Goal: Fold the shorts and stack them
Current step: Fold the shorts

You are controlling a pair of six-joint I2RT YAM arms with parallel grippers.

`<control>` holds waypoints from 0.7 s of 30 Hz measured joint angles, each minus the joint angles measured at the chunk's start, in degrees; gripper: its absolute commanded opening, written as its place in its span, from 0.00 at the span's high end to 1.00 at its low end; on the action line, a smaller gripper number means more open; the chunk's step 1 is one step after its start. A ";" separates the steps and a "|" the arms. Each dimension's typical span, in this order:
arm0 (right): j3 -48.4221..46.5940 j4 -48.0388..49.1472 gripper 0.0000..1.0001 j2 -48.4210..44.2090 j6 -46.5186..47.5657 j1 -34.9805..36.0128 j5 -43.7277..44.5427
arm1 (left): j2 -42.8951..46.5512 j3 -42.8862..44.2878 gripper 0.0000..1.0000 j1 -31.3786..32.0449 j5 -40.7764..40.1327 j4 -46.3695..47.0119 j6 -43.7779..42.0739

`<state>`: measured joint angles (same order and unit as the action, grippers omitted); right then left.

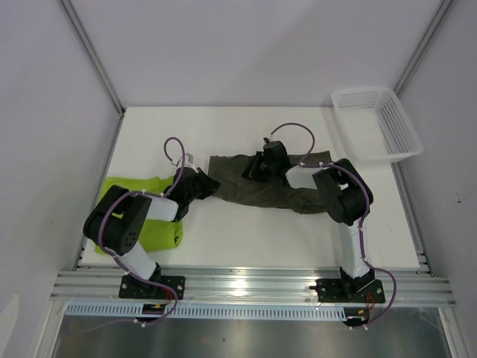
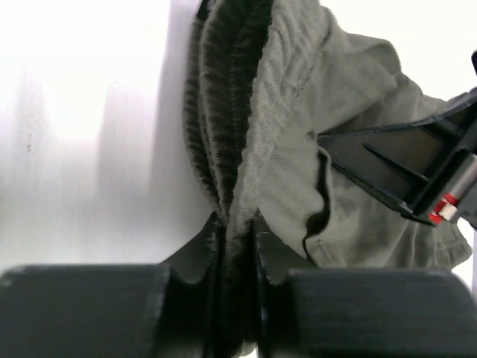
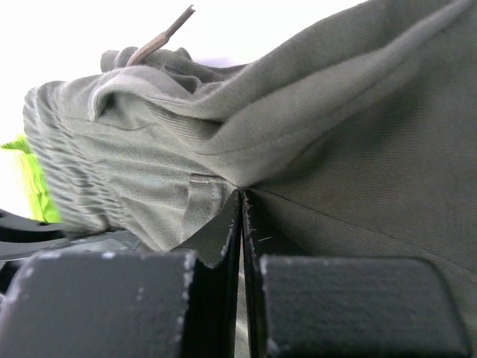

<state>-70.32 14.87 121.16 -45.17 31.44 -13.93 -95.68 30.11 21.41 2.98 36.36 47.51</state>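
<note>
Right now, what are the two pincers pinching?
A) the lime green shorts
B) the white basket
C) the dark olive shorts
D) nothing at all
C: the left pincer and the right pincer each clamp the dark olive shorts; the lime green shorts lie off to one side and the white basket stands apart.

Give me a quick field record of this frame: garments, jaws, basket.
olive shorts: lying rumpled mid-table
left jaws: shut on the ribbed waistband at the olive shorts' left end
right jaws: shut, pinching a fold of the same pair well in from its far edge
lime shorts: near-left part of the table, partly under the left arm
basket: white mesh, far-right corner, empty
stack: not yet made; the pairs lie side by side
</note>
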 measured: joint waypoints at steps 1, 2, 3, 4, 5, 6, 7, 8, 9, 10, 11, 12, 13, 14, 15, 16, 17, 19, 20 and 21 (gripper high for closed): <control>-0.04 -0.28 0.91 -0.13 0.37 0.22 0.00 | 1.31 0.00 0.91 0.11 0.00 -1.44 -0.46; -0.13 -0.66 0.90 -0.26 0.83 0.35 -0.02 | 2.27 0.00 0.92 0.20 -0.07 -2.54 -0.79; -0.37 -1.36 0.89 -0.48 1.46 0.46 -0.02 | 3.61 0.02 0.94 0.39 -0.31 -4.24 -1.16; -0.61 -2.25 0.88 -0.74 2.16 0.48 -0.02 | 4.83 0.02 0.96 0.57 -0.63 -6.01 -1.55; -0.74 -3.56 0.84 -1.25 3.17 0.46 0.00 | 5.97 0.04 0.98 0.76 -1.18 -7.74 -1.92; -0.74 -4.59 0.82 -1.79 3.78 0.46 0.02 | 7.19 0.09 1.00 0.98 -1.73 -9.75 -2.43; -0.74 -6.12 0.81 -2.58 4.57 0.46 0.13 | 8.52 0.20 1.00 1.14 -2.51 -12.07 -2.93; -0.72 -7.58 0.78 -3.52 5.40 0.44 0.31 | 9.79 0.50 1.00 1.25 -3.39 -14.60 -3.54; -0.44 -9.38 0.76 -5.11 6.67 0.31 0.79 | 11.02 0.87 1.00 1.25 -4.48 -16.94 -4.17; -0.15 -10.12 0.75 -6.01 7.08 0.11 1.11 | 12.33 1.31 1.00 1.22 -5.75 -19.32 -4.70; 0.96 -10.38 0.75 -7.72 7.85 -0.22 1.46 | 13.62 1.88 1.00 1.22 -6.93 -21.70 -5.42; 2.38 -10.91 0.75 -9.70 8.22 -0.66 1.66 | 14.82 2.38 1.00 1.18 -7.89 -23.89 -6.05; 4.11 -11.32 0.76 -12.09 8.61 -1.25 1.90 | 16.04 2.78 1.00 1.18 -8.74 -25.70 -6.54; 5.92 -11.34 0.76 -14.32 8.79 -1.99 2.10 | 17.18 3.15 1.00 1.18 -9.38 -27.43 -7.02; 7.78 -11.15 0.77 -16.50 8.85 -2.78 2.10 | 18.23 3.41 1.00 1.18 -9.97 -28.87 -7.37; 9.44 -11.13 0.80 -18.40 8.83 -3.43 2.14 | 19.19 3.67 1.00 1.18 -10.47 -30.23 -7.69; 10.80 -10.99 0.81 -19.76 8.83 -4.15 2.27 | 20.02 3.89 1.00 1.18 -10.80 -31.36 -8.13; 12.79 -10.34 0.84 -20.79 8.79 -4.98 2.58 | 21.18 4.37 1.00 1.20 -11.45 -33.27 -8.83; 13.60 -9.90 0.85 -20.72 8.74 -4.98 2.62 | 21.59 4.72 1.00 1.20 -11.85 -34.36 -9.22; 14.51 -9.66 0.87 -20.48 8.63 -4.72 2.60 | 21.90 5.29 1.00 1.27 -12.17 -35.80 -9.75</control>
<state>-55.81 5.21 100.68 -36.53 26.72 -11.33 -73.78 35.40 22.68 -9.19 0.56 37.76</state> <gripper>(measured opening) 0.159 0.170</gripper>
